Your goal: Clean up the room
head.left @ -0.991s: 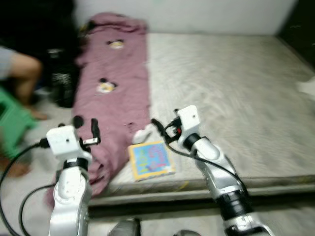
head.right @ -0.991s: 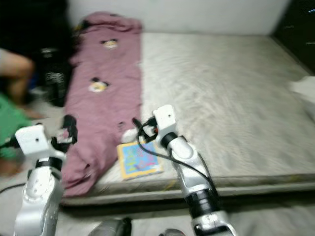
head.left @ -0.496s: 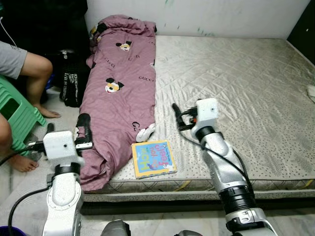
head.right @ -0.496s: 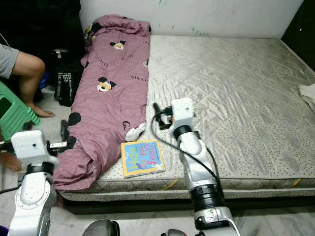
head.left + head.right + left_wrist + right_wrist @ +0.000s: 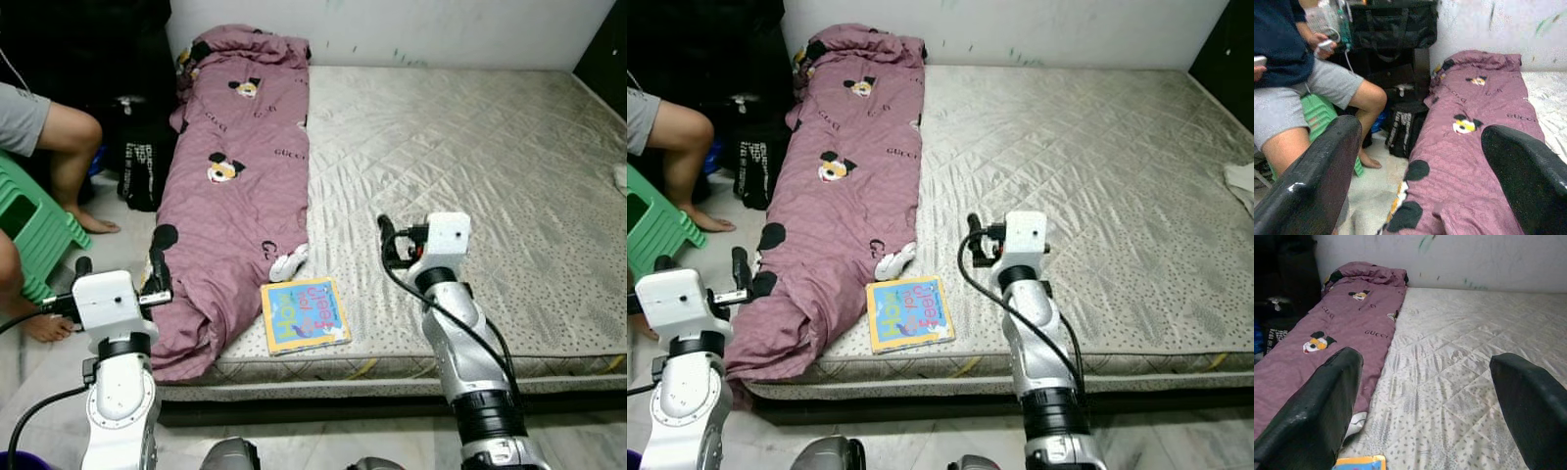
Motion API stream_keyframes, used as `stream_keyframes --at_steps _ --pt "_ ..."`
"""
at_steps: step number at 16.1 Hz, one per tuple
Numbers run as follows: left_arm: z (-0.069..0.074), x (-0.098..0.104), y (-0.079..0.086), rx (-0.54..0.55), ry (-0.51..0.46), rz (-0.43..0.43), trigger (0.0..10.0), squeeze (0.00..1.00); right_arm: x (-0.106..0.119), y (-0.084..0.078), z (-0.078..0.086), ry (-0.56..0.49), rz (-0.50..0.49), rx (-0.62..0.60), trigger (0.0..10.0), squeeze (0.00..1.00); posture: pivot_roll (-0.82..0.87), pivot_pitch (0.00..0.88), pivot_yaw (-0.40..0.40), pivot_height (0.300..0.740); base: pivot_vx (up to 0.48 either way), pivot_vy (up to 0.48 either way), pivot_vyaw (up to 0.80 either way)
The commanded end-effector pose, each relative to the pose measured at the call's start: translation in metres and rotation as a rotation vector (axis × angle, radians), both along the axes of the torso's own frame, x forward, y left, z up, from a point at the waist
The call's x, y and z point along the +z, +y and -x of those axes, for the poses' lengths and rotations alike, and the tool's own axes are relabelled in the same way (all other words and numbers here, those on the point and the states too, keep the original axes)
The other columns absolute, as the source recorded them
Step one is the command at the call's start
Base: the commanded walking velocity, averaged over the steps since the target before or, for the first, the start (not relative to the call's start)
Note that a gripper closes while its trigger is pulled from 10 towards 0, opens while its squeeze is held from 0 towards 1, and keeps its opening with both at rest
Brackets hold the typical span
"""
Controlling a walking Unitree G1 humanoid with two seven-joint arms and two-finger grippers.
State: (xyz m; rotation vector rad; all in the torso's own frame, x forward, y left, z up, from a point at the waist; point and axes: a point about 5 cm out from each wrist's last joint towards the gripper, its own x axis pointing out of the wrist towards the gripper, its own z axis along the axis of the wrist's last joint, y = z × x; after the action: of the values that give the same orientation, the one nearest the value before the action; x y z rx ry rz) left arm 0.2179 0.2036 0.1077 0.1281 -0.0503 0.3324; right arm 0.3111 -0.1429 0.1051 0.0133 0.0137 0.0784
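Beside purple blanket [image 5: 235, 186], picture book [image 5: 303, 314], person [image 5: 1298, 83] seated nearby

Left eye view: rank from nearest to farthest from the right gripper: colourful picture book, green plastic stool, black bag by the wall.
1. Colourful picture book, on the mattress edge to the left of the right gripper.
2. Black bag, on the floor beyond the purple blanket.
3. Green plastic stool, far left, under the seated person.

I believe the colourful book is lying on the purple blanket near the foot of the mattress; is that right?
Not quite: the colourful book lies on the bare mattress, just beside the purple blanket, near the foot edge. The left eye view shows this.
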Motion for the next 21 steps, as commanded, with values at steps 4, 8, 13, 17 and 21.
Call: stream_keyframes --at_steps 4,8,13,17,21 --pt "-0.002 -0.003 -0.001 -0.024 0.024 0.027 10.0 0.0 0.003 0.0 -0.002 0.007 -0.016 0.005 10.0 0.0 0.0 0.049 -0.011 0.74 0.0 0.0 -0.8" --pt "-0.003 -0.001 -0.003 -0.05 0.023 0.053 10.0 0.0 0.006 0.004 -0.001 -0.001 -0.015 0.037 10.0 0.0 0.0 0.07 -0.015 0.74 0.0 0.296 -0.2" --pt "-0.004 0.003 -0.004 -0.057 0.002 0.032 10.0 0.0 0.008 0.006 -0.001 -0.003 -0.025 0.052 10.0 0.0 0.0 0.071 -0.021 0.74 0.0 0.288 0.0" --pt "-0.005 0.008 0.002 -0.023 -0.029 0.035 10.0 0.0 0.009 0.008 -0.003 0.004 -0.021 0.059 10.0 0.0 0.01 0.086 -0.029 0.74 0.0 0.0 0.0" --pt "-0.002 0.016 0.004 -0.043 -0.067 0.073 10.0 0.0 0.01 0.012 -0.004 0.01 -0.027 0.064 10.0 0.0 0.03 0.111 -0.021 0.74 0.0 0.0 0.0"
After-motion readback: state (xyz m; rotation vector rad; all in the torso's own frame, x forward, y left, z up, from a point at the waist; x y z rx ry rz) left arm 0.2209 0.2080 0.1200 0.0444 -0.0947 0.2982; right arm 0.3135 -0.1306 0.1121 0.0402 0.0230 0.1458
